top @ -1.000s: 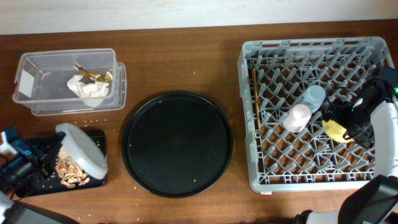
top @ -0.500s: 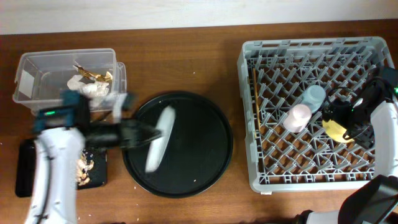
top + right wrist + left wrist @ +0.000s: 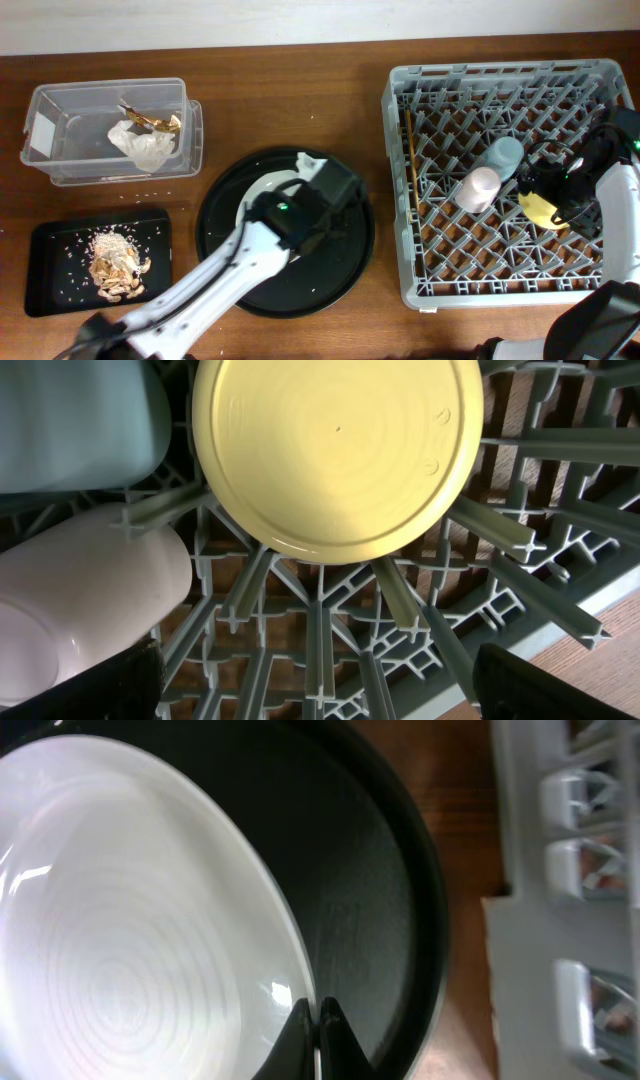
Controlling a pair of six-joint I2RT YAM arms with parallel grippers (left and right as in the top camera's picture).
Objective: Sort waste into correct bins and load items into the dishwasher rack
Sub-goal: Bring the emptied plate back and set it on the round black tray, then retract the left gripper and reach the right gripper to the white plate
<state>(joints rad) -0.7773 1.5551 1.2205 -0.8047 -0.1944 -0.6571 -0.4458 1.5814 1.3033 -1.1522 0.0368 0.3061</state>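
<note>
My left gripper (image 3: pixel 312 172) is shut on the rim of the white round plate (image 3: pixel 262 190), holding it tilted above the large round black tray (image 3: pixel 345 265). In the left wrist view the fingers (image 3: pixel 315 1020) pinch the plate's edge (image 3: pixel 130 920). My right gripper (image 3: pixel 562 195) is open over the upside-down yellow bowl (image 3: pixel 540 210) in the dishwasher rack (image 3: pixel 500 75). The right wrist view shows the gripper (image 3: pixel 320 690) spread wide below the bowl (image 3: pixel 335 450), with the blue cup (image 3: pixel 70 420) and pink cup (image 3: pixel 80 590). The chopsticks (image 3: pixel 409 160) lie along the rack's left side.
The clear box (image 3: pixel 60 110) at the back left holds the crumpled wrapper (image 3: pixel 145 142). The shallow black tray (image 3: pixel 50 250) at the front left holds food scraps (image 3: pixel 115 265). The blue cup (image 3: pixel 503 155) and pink cup (image 3: pixel 480 187) stand in the rack.
My left arm has carried the plate from over the shallow black tray rightward to above the round black tray. The right arm has not moved.
</note>
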